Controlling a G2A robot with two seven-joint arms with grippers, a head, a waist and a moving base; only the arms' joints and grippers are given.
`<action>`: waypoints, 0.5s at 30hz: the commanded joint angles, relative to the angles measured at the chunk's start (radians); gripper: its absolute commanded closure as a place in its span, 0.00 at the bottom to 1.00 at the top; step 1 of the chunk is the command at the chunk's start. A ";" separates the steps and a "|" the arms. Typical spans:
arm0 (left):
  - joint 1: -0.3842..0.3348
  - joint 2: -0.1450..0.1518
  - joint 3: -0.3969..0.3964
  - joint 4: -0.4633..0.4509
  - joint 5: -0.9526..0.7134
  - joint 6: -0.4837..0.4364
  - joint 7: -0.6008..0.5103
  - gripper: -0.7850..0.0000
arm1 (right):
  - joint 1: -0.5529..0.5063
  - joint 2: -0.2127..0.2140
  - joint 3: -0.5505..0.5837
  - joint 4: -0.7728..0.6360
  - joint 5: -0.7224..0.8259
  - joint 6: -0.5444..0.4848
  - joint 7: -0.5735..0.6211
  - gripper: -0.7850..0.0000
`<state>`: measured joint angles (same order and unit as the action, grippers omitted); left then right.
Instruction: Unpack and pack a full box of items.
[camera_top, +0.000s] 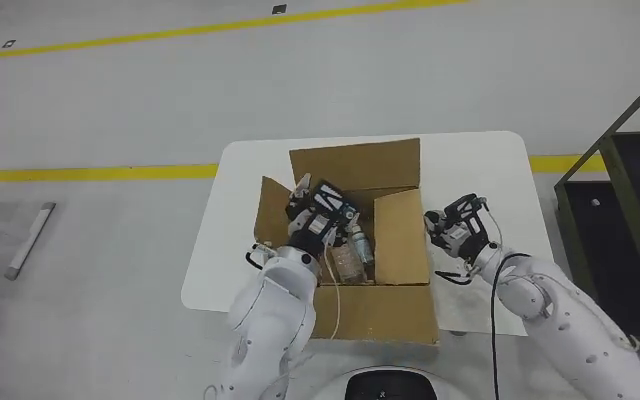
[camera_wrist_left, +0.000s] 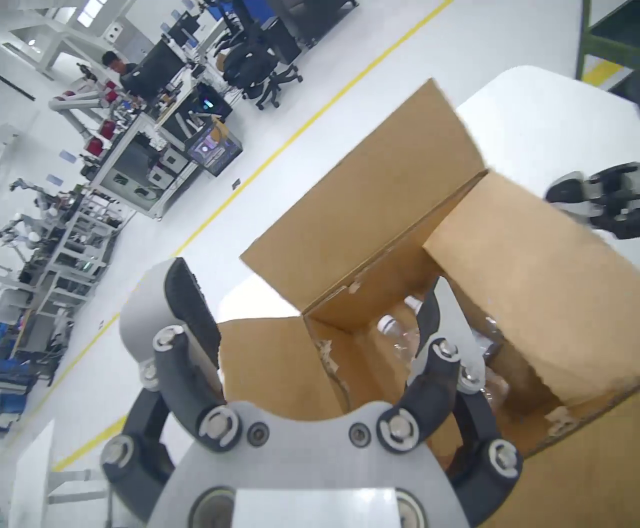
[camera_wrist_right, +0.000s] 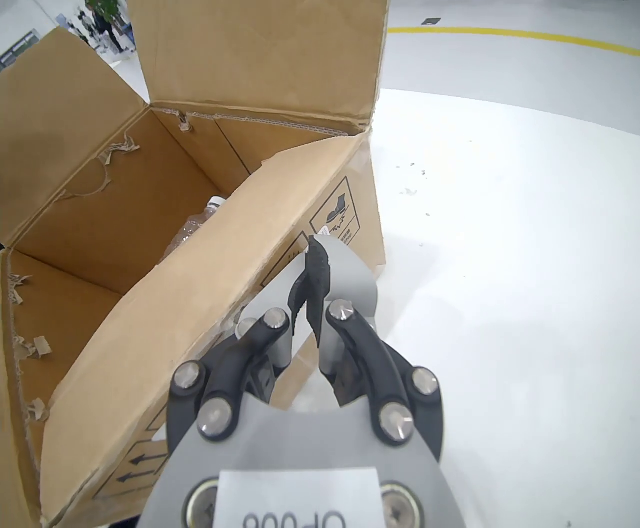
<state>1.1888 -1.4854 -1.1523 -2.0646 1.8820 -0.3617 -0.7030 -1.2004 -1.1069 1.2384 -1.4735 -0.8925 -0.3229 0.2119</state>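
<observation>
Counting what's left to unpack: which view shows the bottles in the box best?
Top view: it looks straight down on the bottles in the box. Left wrist view hides them partly behind a pincer finger; right wrist view shows one cap past a flap.

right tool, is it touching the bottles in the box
Apart. The right wrist view shows the right tool outside the box, its side flap standing between the tool and the bottles inside.

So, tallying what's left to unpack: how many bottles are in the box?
2 show in the box: one bottle central, another beside it nearer the right flap; more may be hidden.
</observation>
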 joint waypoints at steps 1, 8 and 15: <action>-0.002 -0.002 0.008 0.013 -0.033 0.004 0.005 0.00 | -0.009 0.000 0.006 -0.005 -0.003 0.004 -0.012 1.00; -0.006 -0.009 0.033 0.063 -0.187 0.006 -0.009 0.00 | -0.217 0.026 0.121 -0.188 -0.050 0.008 -0.010 1.00; -0.017 -0.022 0.013 0.168 -0.483 0.082 -0.053 0.00 | -0.544 0.049 0.320 -0.402 -0.033 0.025 -0.066 1.00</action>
<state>1.1773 -1.5052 -1.1345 -1.9137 1.4636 -0.2997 -0.7477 -1.6962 -1.0593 1.5292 -1.8502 -0.9237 -0.3040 0.1515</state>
